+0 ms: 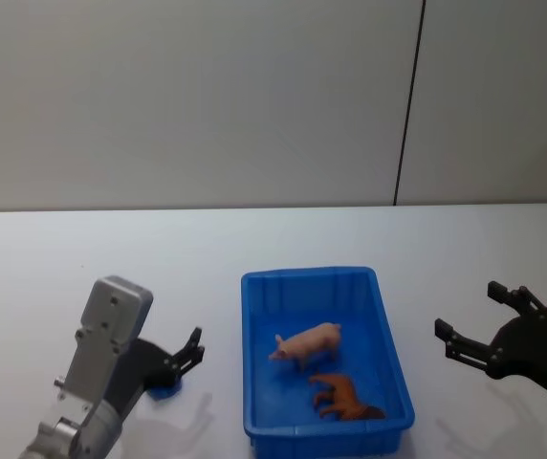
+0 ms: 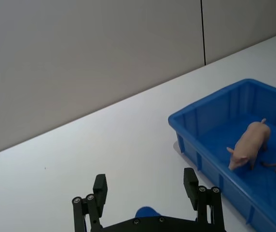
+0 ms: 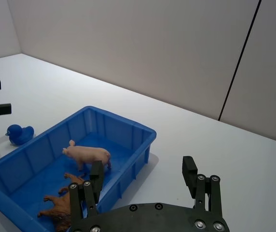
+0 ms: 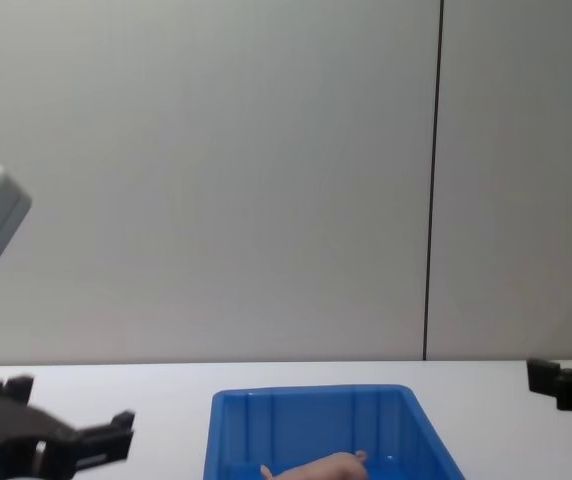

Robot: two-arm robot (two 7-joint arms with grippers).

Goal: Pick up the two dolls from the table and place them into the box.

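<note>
Two dolls are contained in the box [image 1: 388, 356]: one pink pig [image 1: 307, 342], one brown animal [image 1: 345, 398]. Both the left gripper [image 1: 185, 356] and the right gripper [image 1: 477, 322] are spread, empty.

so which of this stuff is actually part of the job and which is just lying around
Part of the job:
- pink pig doll, in the box
- brown animal doll, in the box
- blue box
- table

Just lying about:
- small blue duck, on the table beside the box, under the open left gripper
</note>
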